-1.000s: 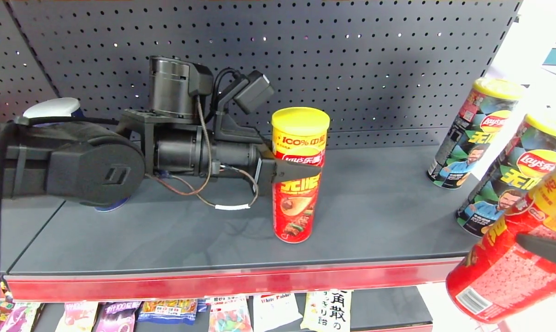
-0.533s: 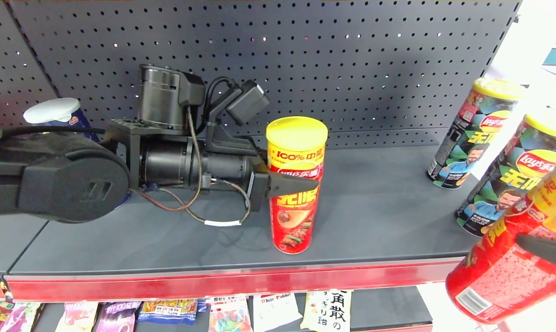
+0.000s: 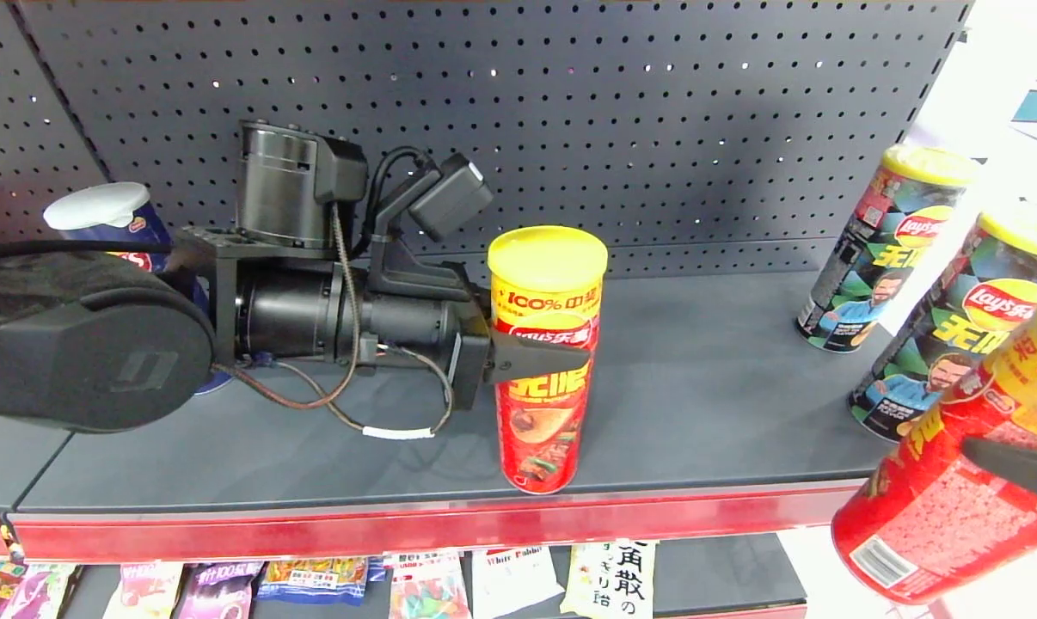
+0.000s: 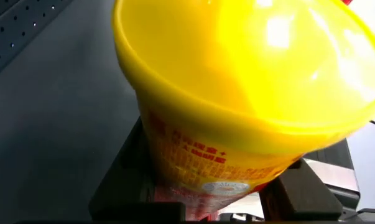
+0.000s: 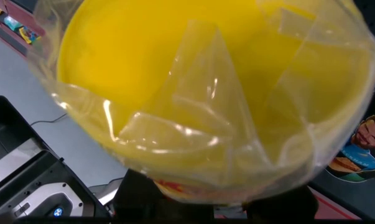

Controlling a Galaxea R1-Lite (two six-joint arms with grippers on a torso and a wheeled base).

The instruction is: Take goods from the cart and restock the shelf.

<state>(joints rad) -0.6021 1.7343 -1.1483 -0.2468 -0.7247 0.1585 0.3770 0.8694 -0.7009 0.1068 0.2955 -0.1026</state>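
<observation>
Red chip can (image 3: 543, 361) is upright at the shelf (image 3: 699, 404) front, clenched by the left gripper (image 3: 536, 354): seemingly the placing step, so release should come next. Right gripper (image 3: 1013, 468) grasps a second can (image 3: 923, 516).

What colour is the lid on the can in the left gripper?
Yellow lid on the red can; clearest in the head view.

Glossy printed chip can (image 3: 540, 404), smooth yellow plastic lid (image 3: 547, 254); second can (image 3: 940, 507) under crinkled clear film (image 5: 224, 124); matt grey metal shelf (image 3: 708, 404).

Chip can (image 3: 540, 430) is red with a yellow lid (image 3: 547, 251), second can (image 3: 931, 516) too. Shelf (image 3: 708, 404) is dark grey, red front strip (image 3: 398, 524).
</observation>
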